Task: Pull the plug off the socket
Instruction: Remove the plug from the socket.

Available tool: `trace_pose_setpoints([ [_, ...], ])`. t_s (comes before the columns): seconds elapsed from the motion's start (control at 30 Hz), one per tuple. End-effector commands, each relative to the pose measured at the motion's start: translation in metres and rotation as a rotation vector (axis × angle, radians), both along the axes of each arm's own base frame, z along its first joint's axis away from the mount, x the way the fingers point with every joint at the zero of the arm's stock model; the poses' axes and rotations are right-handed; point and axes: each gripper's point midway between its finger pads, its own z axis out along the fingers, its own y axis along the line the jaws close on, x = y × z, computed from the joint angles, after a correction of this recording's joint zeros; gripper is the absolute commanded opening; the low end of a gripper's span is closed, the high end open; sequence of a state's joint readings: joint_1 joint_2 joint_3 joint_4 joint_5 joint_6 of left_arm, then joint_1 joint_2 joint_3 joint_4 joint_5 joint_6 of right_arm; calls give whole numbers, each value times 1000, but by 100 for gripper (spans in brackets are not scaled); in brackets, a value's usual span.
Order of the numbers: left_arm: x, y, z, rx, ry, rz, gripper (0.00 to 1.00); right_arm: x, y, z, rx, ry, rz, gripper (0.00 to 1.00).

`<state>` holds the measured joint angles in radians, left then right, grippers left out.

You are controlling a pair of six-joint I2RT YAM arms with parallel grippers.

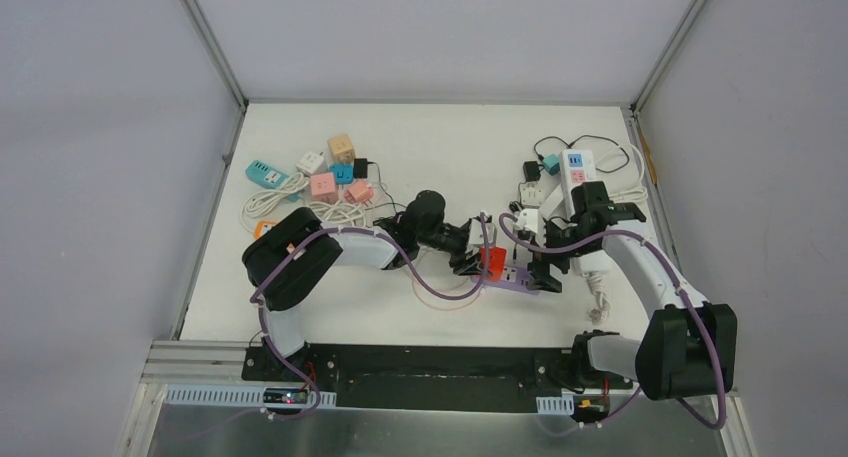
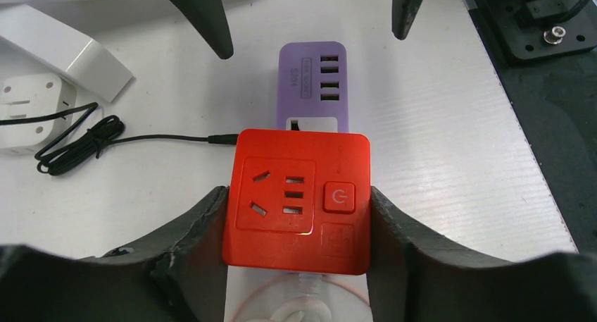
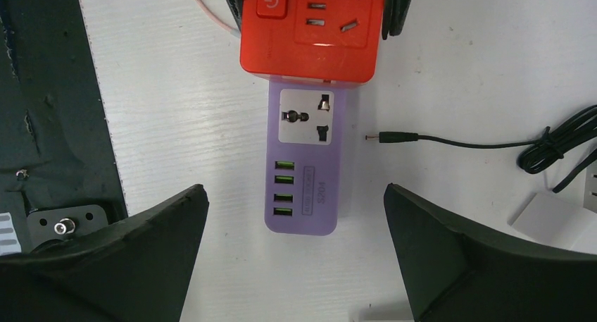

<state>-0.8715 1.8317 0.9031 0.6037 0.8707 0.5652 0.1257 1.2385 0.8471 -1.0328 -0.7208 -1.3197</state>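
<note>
We are looking at the red cube adapter (image 2: 299, 202), sitting near the middle of the white table (image 1: 330, 307) and plugged into one end of the purple power strip (image 2: 313, 82), which is lying flat. In the left wrist view the cube's top face is showing a socket panel and a power button. The strip's open universal socket and four USB ports are running away from it.

The left gripper (image 2: 298, 220) is reaching in from the cube's free side. Its dark fingers (image 2: 200, 230) are bracketing the cube, pads pressing against both flanks, so we are reading it as closed on the cube.

The right gripper (image 3: 294, 192) is hanging over the far end of the purple strip with its jaws spread wide, well clear of the strip's edges and gripping nothing.

A thin black cable (image 3: 450, 141) with a barrel tip is lying just beside the strip, not touching it. A pale pink cord (image 1: 440, 295) is looping out from under the cube.

At the far left of the table a cluster of coloured cube adapters (image 1: 325, 182) is resting on coiled white cords. A white power strip (image 1: 575, 172) is lying at the far right.
</note>
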Motion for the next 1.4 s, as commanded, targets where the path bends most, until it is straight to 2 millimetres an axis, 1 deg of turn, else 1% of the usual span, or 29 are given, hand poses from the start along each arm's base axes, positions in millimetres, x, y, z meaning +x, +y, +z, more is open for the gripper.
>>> trace_pose_setpoints([
  [0.0,1,-4,8,-21,-30,6,31,5,6,12,53,-78,31,100],
  [0.03,0,-5,8,-20,-22,5,22,5,6,13,56,-77,29,100],
  [0.07,-1,-4,7,-18,-18,5,15,5,6,14,59,-78,29,100],
  [0.1,-2,-4,5,-14,-16,6,9,5,6,15,63,-79,27,100],
  [0.17,-3,-4,7,-21,-10,16,0,4,7,17,71,-80,27,100],
  [0.33,-7,2,12,-59,25,44,0,1,9,18,91,-59,23,100],
  [0.47,-13,6,15,-99,39,43,0,-6,12,15,111,-17,61,100],
  [0.53,-13,7,15,-94,49,53,0,-7,11,12,106,-10,76,100],
  [0.8,-7,11,14,-96,35,102,0,3,7,2,77,-70,63,100],
  [0.97,-7,12,15,-113,23,107,0,16,2,-15,37,-118,34,99],
  [1.2,-12,14,15,-132,1,81,0,31,3,-36,-39,-206,43,99],
  [1.23,-14,14,15,-135,-5,73,0,32,5,-37,-41,-216,52,98],
  [1.37,-14,15,16,-148,-12,72,0,24,15,-46,-51,-220,120,96],
])
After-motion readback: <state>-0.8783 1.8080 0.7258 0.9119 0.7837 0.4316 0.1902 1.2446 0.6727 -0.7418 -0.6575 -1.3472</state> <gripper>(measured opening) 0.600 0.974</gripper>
